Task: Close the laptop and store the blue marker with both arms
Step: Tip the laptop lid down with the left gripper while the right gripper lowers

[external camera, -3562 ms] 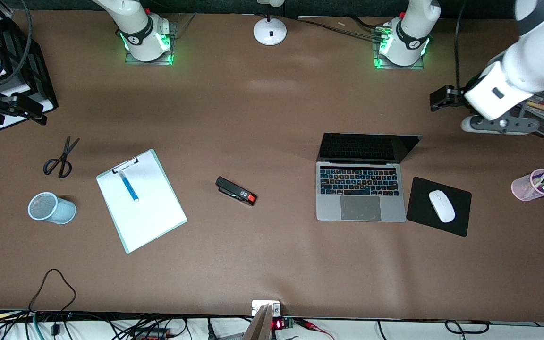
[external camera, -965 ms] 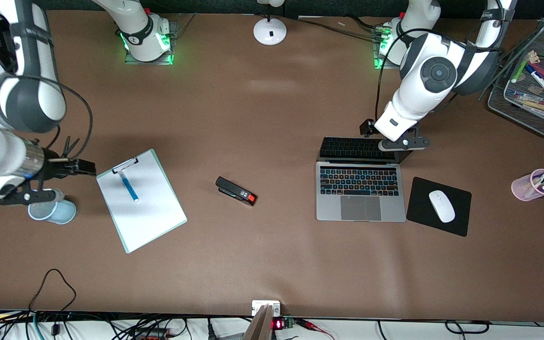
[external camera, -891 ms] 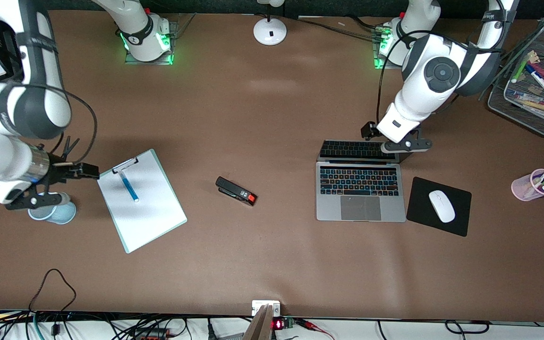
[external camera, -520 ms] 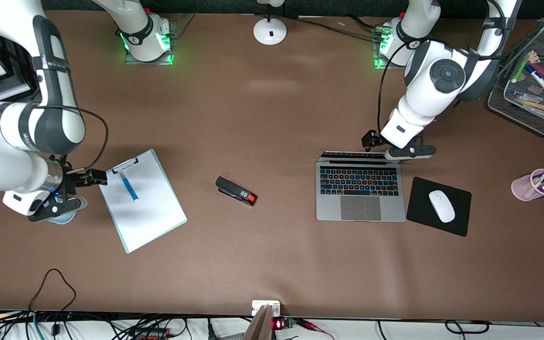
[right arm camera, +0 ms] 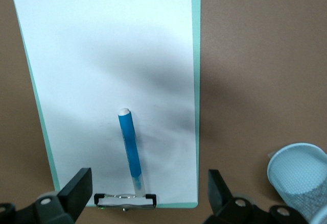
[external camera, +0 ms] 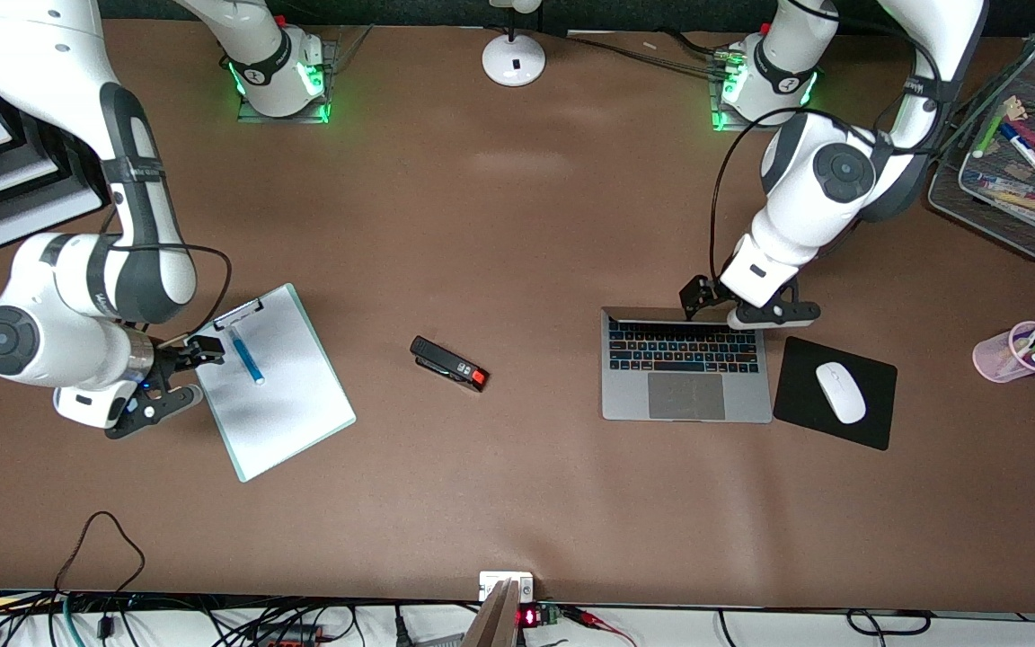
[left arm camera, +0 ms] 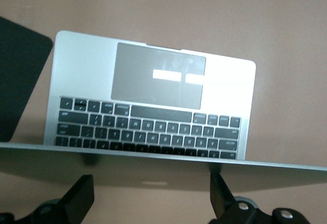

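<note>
Front view gives us the big things first: the laptop [external camera: 686,373] lies in the middle height of the frame toward the left arm's end of the table, its lid raised so steeply that we see only a thin edge. The left gripper [external camera: 769,314] is at this edge, fingers apart and holding nothing. The clipboard [external camera: 275,404] lies toward the right arm's end, and the right gripper [external camera: 151,406], also with fingers apart and empty, hangs just beside its clip end. The blue marker [external camera: 246,355] lies on the paper near the clip. It is toward the table's middle from this gripper, so the right arm is clearly the nearer one. In the right wrist view its long axis crosses the line between the two fingers, which we judge good for a pinch. This view also shows a blue mesh cup [right arm camera: 299,175], which the arm hides in the front view. The left wrist view shows the keyboard under the lid's edge.
</note>
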Robot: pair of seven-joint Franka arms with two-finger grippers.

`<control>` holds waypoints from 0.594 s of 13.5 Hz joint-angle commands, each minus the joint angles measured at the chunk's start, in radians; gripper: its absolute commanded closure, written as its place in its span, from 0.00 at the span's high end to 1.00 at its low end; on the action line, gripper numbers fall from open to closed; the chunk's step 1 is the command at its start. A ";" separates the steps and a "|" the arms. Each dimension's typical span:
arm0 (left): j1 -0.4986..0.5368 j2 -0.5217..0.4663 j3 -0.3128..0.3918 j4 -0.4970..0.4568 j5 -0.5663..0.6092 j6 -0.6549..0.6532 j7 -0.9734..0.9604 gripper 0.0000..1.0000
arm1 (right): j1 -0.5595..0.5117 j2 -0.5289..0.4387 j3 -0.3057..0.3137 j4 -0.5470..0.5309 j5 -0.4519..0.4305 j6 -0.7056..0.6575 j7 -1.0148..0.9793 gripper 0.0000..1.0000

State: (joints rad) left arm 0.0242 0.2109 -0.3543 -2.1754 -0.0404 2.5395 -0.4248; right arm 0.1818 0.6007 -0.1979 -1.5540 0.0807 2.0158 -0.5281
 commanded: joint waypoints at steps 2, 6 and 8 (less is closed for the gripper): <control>0.008 0.099 -0.006 0.052 0.005 0.096 -0.008 1.00 | 0.015 0.025 0.000 0.008 0.034 0.043 -0.024 1.00; 0.006 0.159 -0.005 0.052 0.007 0.178 -0.003 1.00 | 0.016 0.070 0.000 0.009 0.090 0.070 -0.026 1.00; 0.006 0.195 -0.005 0.052 0.008 0.231 -0.002 1.00 | 0.016 0.091 0.000 0.009 0.088 0.083 -0.027 1.00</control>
State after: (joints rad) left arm 0.0246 0.3638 -0.3536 -2.1464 -0.0404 2.7316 -0.4248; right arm 0.1961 0.6699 -0.1960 -1.5539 0.1495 2.0836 -0.5313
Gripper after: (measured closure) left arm 0.000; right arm 0.000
